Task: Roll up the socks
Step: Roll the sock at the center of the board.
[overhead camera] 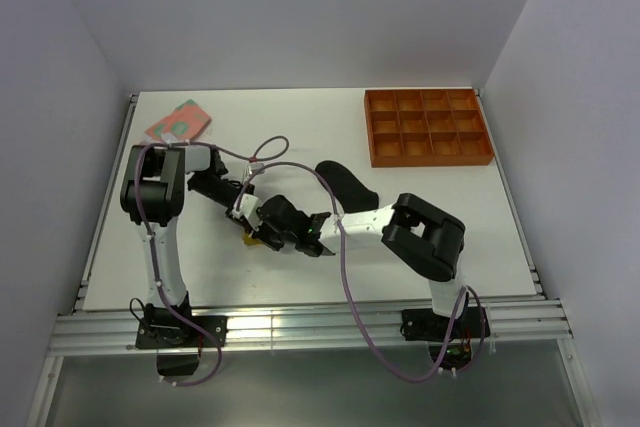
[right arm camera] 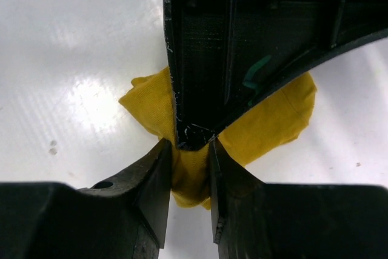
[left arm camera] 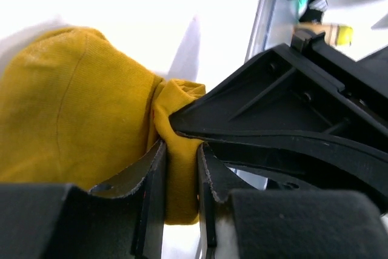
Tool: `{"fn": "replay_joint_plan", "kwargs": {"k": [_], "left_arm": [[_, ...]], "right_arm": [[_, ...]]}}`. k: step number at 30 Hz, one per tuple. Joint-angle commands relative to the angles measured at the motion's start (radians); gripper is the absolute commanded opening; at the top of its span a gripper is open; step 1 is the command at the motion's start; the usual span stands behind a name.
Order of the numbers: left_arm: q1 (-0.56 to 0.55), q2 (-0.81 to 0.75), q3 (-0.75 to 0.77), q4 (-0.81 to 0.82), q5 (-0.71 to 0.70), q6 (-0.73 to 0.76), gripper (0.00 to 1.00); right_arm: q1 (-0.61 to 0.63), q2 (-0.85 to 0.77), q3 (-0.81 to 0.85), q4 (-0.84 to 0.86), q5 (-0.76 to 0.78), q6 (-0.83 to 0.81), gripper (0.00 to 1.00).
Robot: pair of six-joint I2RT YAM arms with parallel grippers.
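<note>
A mustard-yellow sock (overhead camera: 252,241) lies bunched on the white table (overhead camera: 300,117) between the two arms. In the left wrist view a fold of the yellow sock (left arm camera: 73,107) is pinched between the fingers of my left gripper (left arm camera: 180,153), which is shut on it. My right gripper (right arm camera: 189,150) comes in from the opposite side, shut on another fold of the same sock (right arm camera: 273,122). The two grippers (overhead camera: 250,222) (overhead camera: 278,235) nearly touch. A black sock (overhead camera: 345,182) lies just behind them. The pink sock with green patches (overhead camera: 180,122) sits at the far left corner.
An orange tray (overhead camera: 428,127) with square compartments stands at the back right. Purple cables (overhead camera: 345,267) loop over both arms. Grey walls close in the table on the left, right and back.
</note>
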Motion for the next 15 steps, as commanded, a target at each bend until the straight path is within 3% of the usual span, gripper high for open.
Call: {"fn": "replay_joint_plan", "kwargs": {"k": [1,6,10,15], "left_arm": [[0.044,-0.126,0.038,0.223,0.025,-0.205,0.25],[0.072,-0.178,0.007,0.349,-0.049,-0.335,0.27],[0.081,-0.183,0.002,0.363,-0.072,-0.337,0.30],[0.080,-0.136,0.019,0.282,-0.060,-0.271,0.16]], "right_arm": [[0.024,0.028,-0.031,-0.055,-0.043,0.034,0.24],[0.024,0.035,-0.035,-0.050,-0.049,0.041,0.24],[0.024,0.041,-0.035,-0.052,-0.057,0.046,0.24],[0.024,0.037,-0.043,-0.049,-0.052,0.050,0.23]]}}
